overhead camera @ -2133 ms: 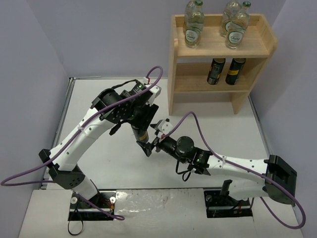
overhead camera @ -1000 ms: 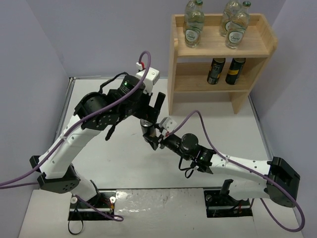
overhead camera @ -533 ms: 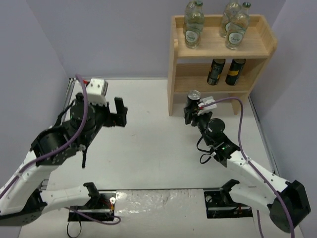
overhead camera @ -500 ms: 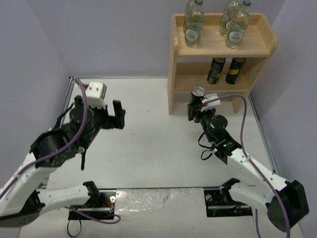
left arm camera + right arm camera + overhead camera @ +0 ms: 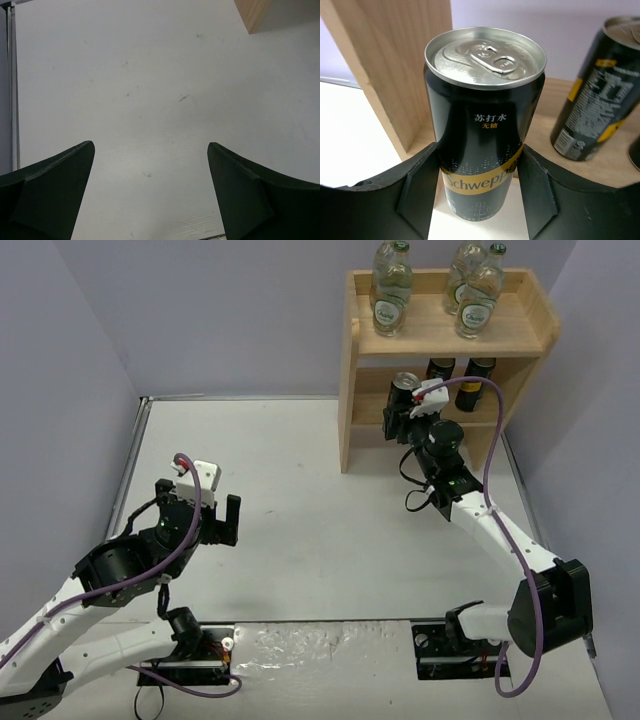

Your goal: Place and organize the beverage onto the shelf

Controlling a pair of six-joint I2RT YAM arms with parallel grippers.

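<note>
Black can point(image 5: 482, 140) with gold band, silver top; pale-wood shelf point(image 5: 395, 60).

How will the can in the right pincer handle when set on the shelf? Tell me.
The can is tall and slim, so it probably tips easily if nudged near its top. Its glossy wall looks slippery, though the right pincer clamps it from both sides. The tab looks unopened, so it is likely full and heavy for its size.
</note>
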